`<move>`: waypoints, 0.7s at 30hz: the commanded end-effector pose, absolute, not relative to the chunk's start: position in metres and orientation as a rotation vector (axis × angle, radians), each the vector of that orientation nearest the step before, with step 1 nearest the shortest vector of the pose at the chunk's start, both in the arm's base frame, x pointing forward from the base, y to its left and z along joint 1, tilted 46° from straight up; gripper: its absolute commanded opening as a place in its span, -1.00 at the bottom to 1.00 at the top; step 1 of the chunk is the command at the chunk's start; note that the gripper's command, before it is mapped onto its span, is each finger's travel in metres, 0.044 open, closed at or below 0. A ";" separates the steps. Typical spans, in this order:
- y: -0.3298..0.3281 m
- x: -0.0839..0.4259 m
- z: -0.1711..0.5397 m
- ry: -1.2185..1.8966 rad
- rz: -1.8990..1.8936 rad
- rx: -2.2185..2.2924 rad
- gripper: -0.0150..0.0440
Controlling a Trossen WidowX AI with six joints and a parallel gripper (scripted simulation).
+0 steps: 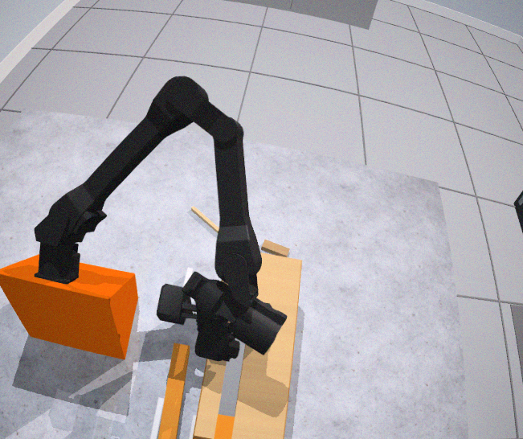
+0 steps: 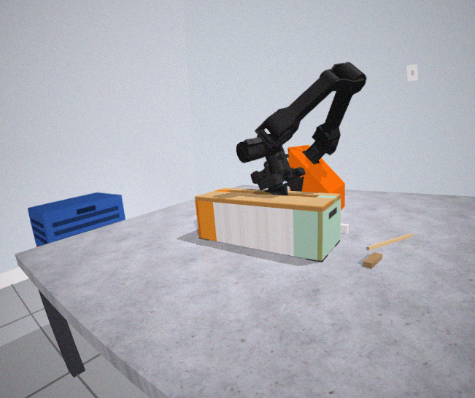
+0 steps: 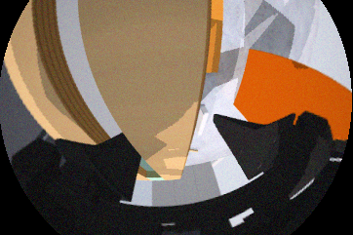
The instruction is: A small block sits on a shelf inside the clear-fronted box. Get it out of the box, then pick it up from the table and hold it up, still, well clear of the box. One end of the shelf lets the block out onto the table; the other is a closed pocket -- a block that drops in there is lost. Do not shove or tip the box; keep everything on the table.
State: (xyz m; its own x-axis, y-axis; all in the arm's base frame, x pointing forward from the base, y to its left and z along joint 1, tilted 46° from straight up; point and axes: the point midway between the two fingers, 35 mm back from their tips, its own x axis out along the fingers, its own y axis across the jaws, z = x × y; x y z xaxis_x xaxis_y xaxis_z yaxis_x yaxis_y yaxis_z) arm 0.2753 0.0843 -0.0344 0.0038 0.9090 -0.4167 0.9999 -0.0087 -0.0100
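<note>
The black parallel-jaw gripper [image 1: 205,349] [image 2: 287,188] [image 3: 180,121] is spread wide, unloaded, at the top of the long wooden box [image 1: 271,368] [image 2: 255,227] [image 3: 146,43]. The small block cannot be located. Extraction is unconfirmed; table pickup and raised hold remain outstanding. At four o'clock in the exterior view, a brown wooden piece [image 2: 372,260] [image 1: 275,248] lies.

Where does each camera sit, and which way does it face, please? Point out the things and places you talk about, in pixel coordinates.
Top: high above the table, looking down; the whole arm, its orange base [image 1: 77,313] [image 2: 321,177] [image 3: 293,89] and the wooden box [image 1: 283,288] [image 2: 255,224] [image 3: 146,43] show.
Exterior: beside the table, looking across it; the arm shows behind the box.
Wrist: on the gripper, facing past its fingers onto the box top.
Top and exterior share the thin stick [image 1: 205,219] [image 2: 389,242].
</note>
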 end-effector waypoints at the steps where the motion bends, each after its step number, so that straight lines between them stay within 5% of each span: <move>1: 0.089 0.275 -0.030 1.983 -0.445 1.999 0.86; 21: 0.108 0.276 -0.010 1.984 -0.444 2.000 0.86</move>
